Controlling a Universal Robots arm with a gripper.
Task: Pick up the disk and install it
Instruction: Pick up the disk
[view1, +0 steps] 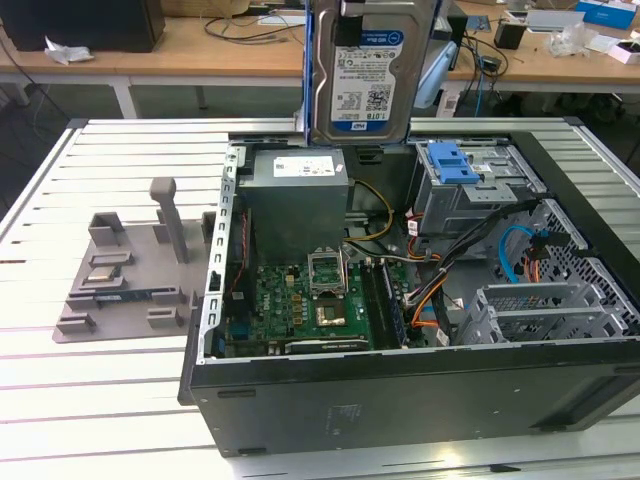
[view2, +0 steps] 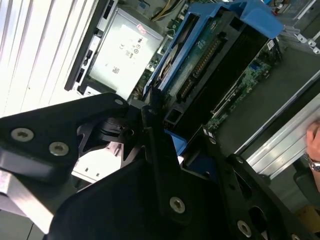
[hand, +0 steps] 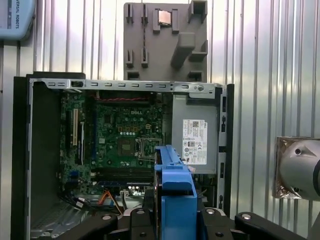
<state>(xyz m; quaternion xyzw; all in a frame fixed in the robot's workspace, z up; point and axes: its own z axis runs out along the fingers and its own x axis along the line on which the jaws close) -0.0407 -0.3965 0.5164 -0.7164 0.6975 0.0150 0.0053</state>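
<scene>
In the exterior view the disk (view1: 368, 75) hangs upright high above the open computer case (view1: 400, 400). Its white-and-blue label faces the camera, and a blue side rail runs down its edge on the exterior view's left. Below it sits the grey power supply (view1: 297, 195), with the green motherboard (view1: 300, 305) nearer the camera and a blue bracket (view1: 455, 160) on the drive cage toward the exterior view's right. A grey fixture tray (view1: 125, 270) lies on the slatted white table (view1: 90, 400) beside the case, on the exterior view's left. In the second wrist view the black gripper (view2: 182, 132) is clamped on the disk's flat faces, one finger on either side, with the drive's circuit-board underside turned to the camera. In the first wrist view the blue rail shows edge-on between the closed fingers (hand: 149, 205), well clear of the case beneath.
</scene>
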